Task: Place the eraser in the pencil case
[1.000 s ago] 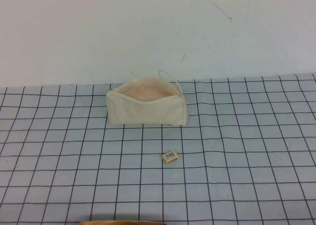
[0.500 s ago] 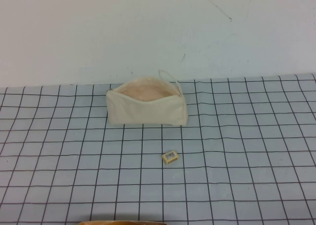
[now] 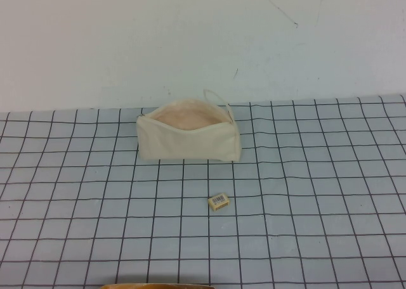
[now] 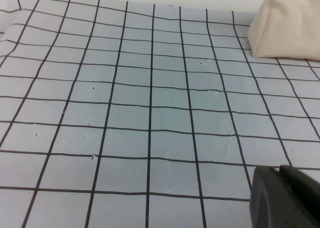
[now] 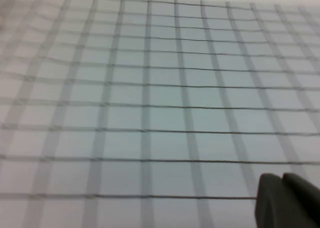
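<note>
The cream-white pencil case (image 3: 188, 135) stands open on the grid cloth near the back, its pinkish lining showing and a thin white cord loop at its right end. The tiny tan eraser (image 3: 219, 201) with a barcode label lies on the cloth in front of it, a little to the right. Neither arm shows in the high view. My left gripper (image 4: 280, 172) is shut and empty above bare cloth, with the pencil case (image 4: 287, 25) far off from it. My right gripper (image 5: 283, 180) is shut and empty above bare cloth.
A grey-blue cloth (image 3: 95, 200) with a black grid covers the table. A plain white wall (image 3: 190, 42) rises behind it. A brown curved edge (image 3: 155, 286) shows at the bottom of the high view.
</note>
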`<state>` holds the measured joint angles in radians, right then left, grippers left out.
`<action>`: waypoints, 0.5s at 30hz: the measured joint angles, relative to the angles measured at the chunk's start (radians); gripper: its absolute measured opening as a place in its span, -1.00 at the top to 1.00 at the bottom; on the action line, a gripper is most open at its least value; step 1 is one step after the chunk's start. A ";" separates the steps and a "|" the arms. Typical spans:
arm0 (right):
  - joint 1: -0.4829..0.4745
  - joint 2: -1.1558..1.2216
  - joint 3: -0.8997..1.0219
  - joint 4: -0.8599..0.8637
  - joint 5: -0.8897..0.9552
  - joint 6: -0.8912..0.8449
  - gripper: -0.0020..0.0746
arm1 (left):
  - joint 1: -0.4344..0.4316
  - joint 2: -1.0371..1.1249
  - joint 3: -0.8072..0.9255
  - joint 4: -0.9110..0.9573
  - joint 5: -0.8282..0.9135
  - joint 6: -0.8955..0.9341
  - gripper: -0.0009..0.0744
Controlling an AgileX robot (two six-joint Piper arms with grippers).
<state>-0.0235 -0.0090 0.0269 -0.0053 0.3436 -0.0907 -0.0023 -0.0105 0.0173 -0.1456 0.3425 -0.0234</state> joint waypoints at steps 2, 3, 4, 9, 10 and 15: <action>0.000 0.000 0.000 0.241 -0.005 0.067 0.95 | 0.000 0.000 0.000 0.000 0.000 0.000 0.98; 0.000 0.000 0.002 0.349 -0.006 0.102 0.95 | 0.000 0.000 0.000 0.000 0.000 0.000 0.98; 0.000 0.000 0.001 0.465 -0.007 0.135 0.95 | 0.000 0.000 0.000 0.000 0.000 0.000 0.98; 0.000 0.000 0.001 0.737 -0.027 0.154 0.95 | 0.000 0.000 0.000 0.000 0.000 0.000 0.98; 0.000 0.000 0.001 0.742 -0.038 0.147 0.95 | 0.000 0.000 0.000 0.000 0.000 0.000 0.98; 0.000 0.000 0.001 0.753 -0.097 0.031 0.95 | 0.000 0.000 0.000 0.000 0.000 0.000 0.98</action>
<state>-0.0235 -0.0090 0.0277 0.7475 0.2469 -0.0598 -0.0023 -0.0105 0.0173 -0.1456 0.3425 -0.0234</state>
